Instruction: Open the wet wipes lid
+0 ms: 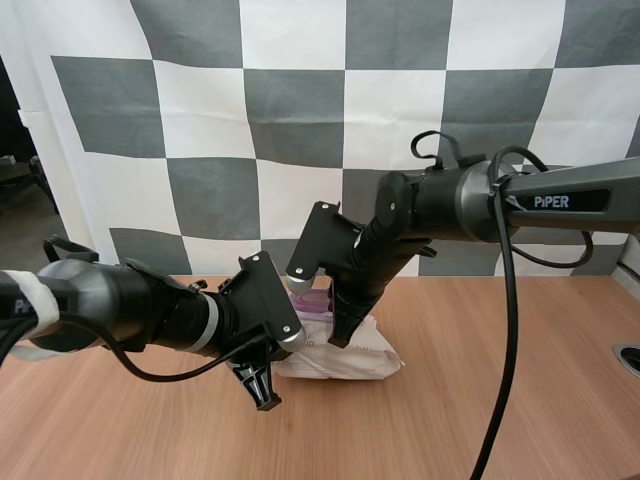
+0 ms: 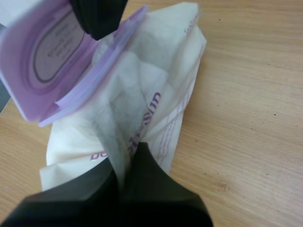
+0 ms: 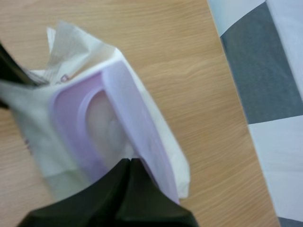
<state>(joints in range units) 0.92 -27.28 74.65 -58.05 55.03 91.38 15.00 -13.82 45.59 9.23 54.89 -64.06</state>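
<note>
Over on the left, the left gripper (image 2: 129, 163) had its two black fingers pressed together on the crinkled end seam of the soft white pack of wet wipes (image 1: 345, 360), pinning that end down. The pack lay on the wooden table (image 1: 520, 380) between the two arms, its film rumpled and bulging up behind the pinch.

Moving to the middle, the lilac plastic flip lid (image 2: 57, 61) was already up off its frame. In the left wrist view it stood tilted well clear of the pack, its inner face with the raised oval ring turned outward. By my reading the seal was broken and the main part of the job was done. What was left looked like swinging the lid fully back on its hinge and letting go.

On the right, the right gripper (image 1: 340, 335) reached down from above, fingers closed to a wedge with the tips resting against the lid's free edge. Its own camera showed those tips right at the lilac rim, with the oval just beside it.

As for contents, the pack looked plump, so I judged it was holding a fair stack of wipes. The pale area inside the oval gave nothing away, though. I could not tell whether a wipe was poking through the opening or whether the inner sticker was on. Nothing else sat on the table near the pack.
</note>
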